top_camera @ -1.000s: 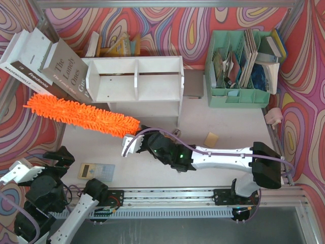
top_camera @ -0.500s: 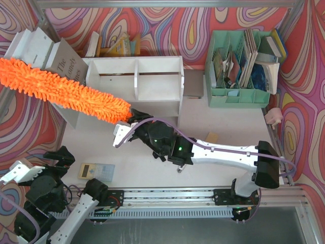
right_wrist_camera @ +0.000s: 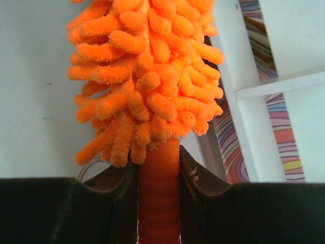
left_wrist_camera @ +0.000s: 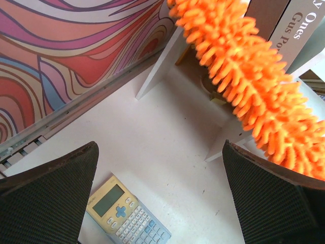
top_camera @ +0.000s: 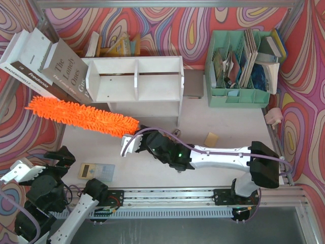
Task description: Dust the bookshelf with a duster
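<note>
Clamped the right gripper onto the duster at its thin orange handle, with a dark finger pressed to either side of the stem just below the fluff. Held the long axis slanted across the left part of the table: handle end low and toward the middle, by the near left corner of the bookshelf, fluffy tip out to the upper left, pointing at the patterned left wall. Ran the orange head in front of the shelf's left side panel and below the leaning books; could not tell whether fluff touched panel or books. Reached in from the right with the arm stretched low across the table, wrist about level with the shelf's near edge. Held the left gripper spread wide at the near left corner, grasping nothing, well apart from the duster. Showed, between those open fingers in the left wrist view, bare tabletop, a calculator flat on it, and the orange head crossing the upper right. Stood the mint-green organizer at the far right, well away from the duster.
</note>
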Action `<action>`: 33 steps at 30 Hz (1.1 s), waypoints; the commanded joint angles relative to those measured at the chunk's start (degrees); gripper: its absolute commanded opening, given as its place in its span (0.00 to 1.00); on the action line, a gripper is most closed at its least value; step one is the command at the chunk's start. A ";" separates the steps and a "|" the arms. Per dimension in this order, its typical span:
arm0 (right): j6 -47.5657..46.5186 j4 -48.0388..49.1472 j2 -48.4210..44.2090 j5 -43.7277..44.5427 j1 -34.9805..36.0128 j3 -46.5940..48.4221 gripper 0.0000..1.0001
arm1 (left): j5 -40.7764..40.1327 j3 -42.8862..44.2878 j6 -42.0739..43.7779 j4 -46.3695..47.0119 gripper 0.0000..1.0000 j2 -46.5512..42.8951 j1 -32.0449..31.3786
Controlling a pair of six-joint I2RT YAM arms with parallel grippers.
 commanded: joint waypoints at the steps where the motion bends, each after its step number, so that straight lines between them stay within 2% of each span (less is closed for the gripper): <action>1: 3.15 3.54 -2.75 2.16 -0.66 -0.05 0.00 | 0.39 -0.70 0.90 0.89 0.98 0.39 0.14; 9: 2.17 0.69 -3.36 0.22 -0.49 8.55 0.00 | 0.52 -0.69 0.78 0.81 0.98 0.85 0.18; 13: 1.39 1.57 -4.36 -0.06 -0.49 9.66 0.00 | 0.41 -0.63 0.70 0.73 0.98 0.64 0.17; 18: 0.18 2.77 -4.50 1.40 -0.53 6.80 0.00 | 0.41 -0.74 0.76 0.78 0.98 0.65 0.19; 26: 7.30 -1.05 -6.13 -0.01 -0.50 -0.37 0.00 | 0.51 -0.85 0.96 0.92 0.98 0.63 0.19; 33: 8.39 -2.05 -6.05 -0.26 -0.49 -0.29 0.00 | 0.51 -0.81 1.03 0.96 0.98 0.94 0.19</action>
